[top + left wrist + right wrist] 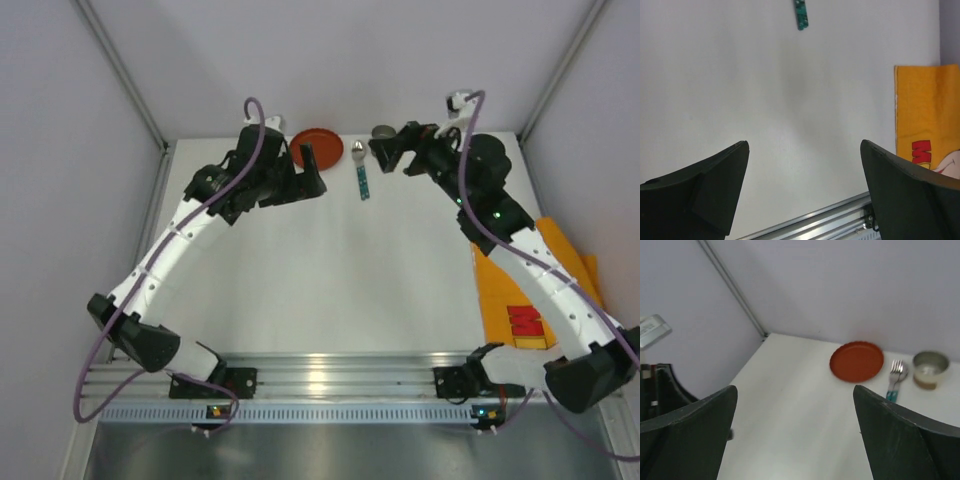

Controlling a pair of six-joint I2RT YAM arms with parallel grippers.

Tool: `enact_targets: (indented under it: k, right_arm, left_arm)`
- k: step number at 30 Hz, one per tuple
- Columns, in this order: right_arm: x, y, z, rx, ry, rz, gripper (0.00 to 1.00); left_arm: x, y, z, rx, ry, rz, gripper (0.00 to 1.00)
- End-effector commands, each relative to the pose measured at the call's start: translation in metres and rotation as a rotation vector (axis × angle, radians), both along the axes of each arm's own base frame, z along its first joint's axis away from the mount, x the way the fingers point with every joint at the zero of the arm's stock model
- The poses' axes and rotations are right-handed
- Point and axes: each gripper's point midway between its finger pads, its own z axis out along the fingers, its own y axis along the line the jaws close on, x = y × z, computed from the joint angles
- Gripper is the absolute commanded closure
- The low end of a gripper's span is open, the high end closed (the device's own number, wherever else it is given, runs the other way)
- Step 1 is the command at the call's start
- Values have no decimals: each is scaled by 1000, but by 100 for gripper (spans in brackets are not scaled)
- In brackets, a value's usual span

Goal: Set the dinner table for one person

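Spread wide with nothing between them at the left gripper [804, 150], raised over bare white surface toward the far left. Likewise parted wide and empty at the right gripper [795, 390], up in the air at the far right. Just beyond the left gripper, by the far edge: a red plate [856, 361]; right of it, teal-handled cutlery [895, 376] (fork tines plain in the right wrist view), then a small round bowl [930, 369]. On the near right, an orange placemat [525, 290], partly under the right arm. Beneath it all, the dinner table [330, 280], reaching from the ribbed rail [330, 375] at the near edge to the lilac walls [330, 60].
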Motion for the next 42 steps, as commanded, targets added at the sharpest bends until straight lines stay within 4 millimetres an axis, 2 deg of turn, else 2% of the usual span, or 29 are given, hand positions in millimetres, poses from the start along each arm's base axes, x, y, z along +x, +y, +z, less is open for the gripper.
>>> enact_targets:
  k: [1,2,3,4,5,6,7,8,9,10,12,14,15,17,18,19,21,22,23,24,25,27,28,29,34,37,38,40,42]
  right_arm:
    - [-9,-68,-91,308,447,-204,0]
    - [-19,-67,-99,328,486,-141,5]
    - [-31,-79,-126,279,603,-203,5]
    - [-42,-90,-131,224,614,-257,4]
    - [-57,-102,-151,168,681,-314,0]
    - [-61,-122,-157,134,676,-408,0]
    - [-71,-135,-156,123,675,-462,0]
    - [-84,-149,-172,80,730,-520,0]
    - [-88,-168,-178,66,740,-592,0]
    - [-93,-180,-185,49,761,-632,0]
    - [-104,-213,-212,9,854,-762,0]
    - [-112,-237,-243,-52,975,-856,0]
    - [-115,-261,-253,-38,1021,-946,0]
    - [-121,-283,-288,-63,1159,-1017,0]
    - [-124,-298,-300,-33,1212,-1066,0]
    - [-124,-303,-321,-40,1300,-1076,0]
    - [-118,-310,-336,7,1365,-1073,1]
    - [-114,-311,-353,-3,1419,-1063,3]
    - [-105,-313,-357,-4,1414,-1064,5]
    - [-101,-314,-364,-12,1422,-1060,6]
    - [-99,-314,-379,-24,1466,-1051,6]
    - [-89,-315,-390,-35,1476,-1027,9]
    - [-89,-314,-402,-47,1516,-1015,10]
    - [-84,-314,-405,-51,1513,-1007,11]
    - [-79,-307,-422,-105,1532,-948,13]
    - [-85,-299,-438,-139,1573,-910,30]
    - [-87,-295,-443,-142,1584,-894,47]
    - [-91,-287,-453,-164,1608,-863,67]
    - [-93,-276,-460,-183,1626,-825,77]
  left_arm:
    - [34,-31,-27,-142,-26,65,2]
    - [47,-53,-25,-304,-28,4,2]
    - [48,-65,-56,-401,53,-48,2]
    - [51,-85,-72,-456,121,-76,2]
    - [50,-95,-83,-407,125,-89,2]
    - [42,-129,-61,-367,65,-171,2]
    - [53,-142,-89,-243,60,-194,2]
    - [51,-158,-95,-208,76,-236,2]
    - [52,-177,-77,-219,67,-285,2]
    - [50,-200,-109,-193,135,-324,2]
    - [43,-232,-101,-242,137,-398,2]
    - [38,-247,-107,-262,147,-420,2]
    - [32,-252,-109,-264,149,-434,2]
    - [25,-252,-107,-261,143,-452,2]
    - [19,-247,-118,-242,164,-456,2]
    - [15,-240,-109,-239,143,-465,2]
    - [4,-224,-127,-191,168,-455,2]
    - [-3,-216,-113,-191,140,-466,2]
    - [-8,-210,-112,-184,135,-463,2]
    - [-17,-199,-126,-160,162,-458,2]
    - [-24,-192,-111,-176,137,-461,2]
    - [-37,-178,-122,-163,161,-453,2]
    - [-42,-171,-109,-180,139,-442,2]
    - [-49,-162,-119,-168,156,-430,2]
    - [-63,-128,-102,-143,94,-368,2]
    - [-64,-109,-103,-95,85,-317,2]
    - [-64,-105,-107,-81,83,-304,2]
    - [-67,-100,-107,-85,83,-289,2]
    - [-68,-97,-105,-88,83,-273,2]
